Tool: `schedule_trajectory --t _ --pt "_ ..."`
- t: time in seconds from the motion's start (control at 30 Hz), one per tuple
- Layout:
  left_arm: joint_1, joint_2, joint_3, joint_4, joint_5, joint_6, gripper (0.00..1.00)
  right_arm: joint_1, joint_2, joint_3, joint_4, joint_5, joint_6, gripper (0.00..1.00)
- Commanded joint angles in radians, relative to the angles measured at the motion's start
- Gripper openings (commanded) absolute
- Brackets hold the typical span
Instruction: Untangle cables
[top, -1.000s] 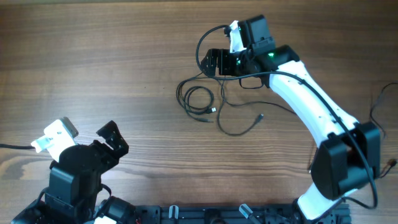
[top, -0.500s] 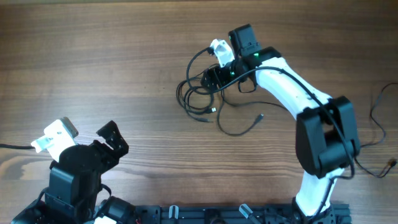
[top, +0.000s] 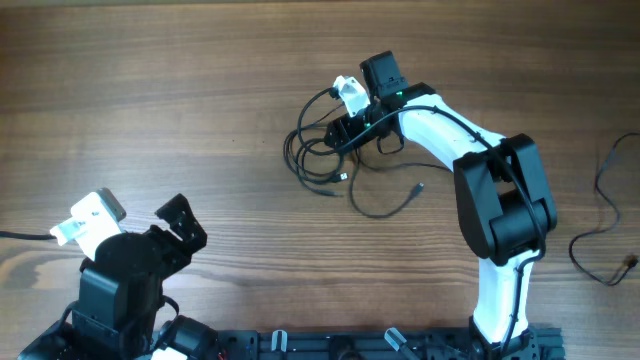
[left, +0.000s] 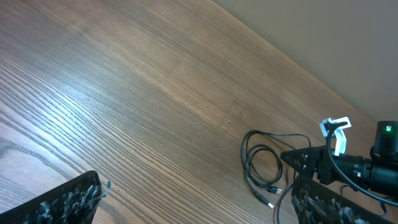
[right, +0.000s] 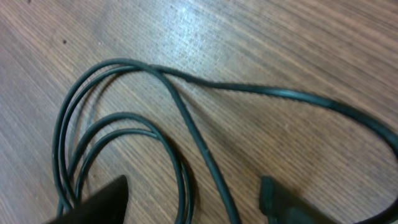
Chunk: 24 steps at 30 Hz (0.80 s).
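R gripper (right: 193, 190) part-open over cable coil (right: 186, 124), nothing clamped; could pinch several strands, tightening tangle. L gripper (left: 196, 205) wide open, empty.

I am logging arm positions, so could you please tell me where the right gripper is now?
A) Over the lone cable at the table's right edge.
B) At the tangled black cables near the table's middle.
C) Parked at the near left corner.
B: the overhead view shows the right gripper at the tangled cables, and its wrist view is filled with their loops.
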Motion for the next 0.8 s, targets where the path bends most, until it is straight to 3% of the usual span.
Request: schedule_trajectory --t 0.0,0.13,0.3,0.5,0.77 --pt "0.005 0.0 -0.009 0.002 0.002 -0.009 1.0 0.004 0.023 0.0 0.022 -0.023 0.032 0.47" --pt "0.005 0.0 -0.009 0.002 0.002 -0.009 1.0 0.004 0.023 0.0 0.034 -0.024 0.082 0.04" --pt "0.005 0.0 -0.009 0.002 0.002 -0.009 1.0 -0.002 -0.013 0.024 -0.009 -0.109 0.093 0.04" --pt "0.005 0.0 -0.009 0.002 0.002 -0.009 1.0 -0.006 -0.244 0.03 -0.02 -0.428 0.061 0.04" --pt "0.005 0.0 -0.009 0.002 0.002 -0.009 1.0 -0.006 -0.513 0.03 0.005 -0.561 -0.028 0.04"
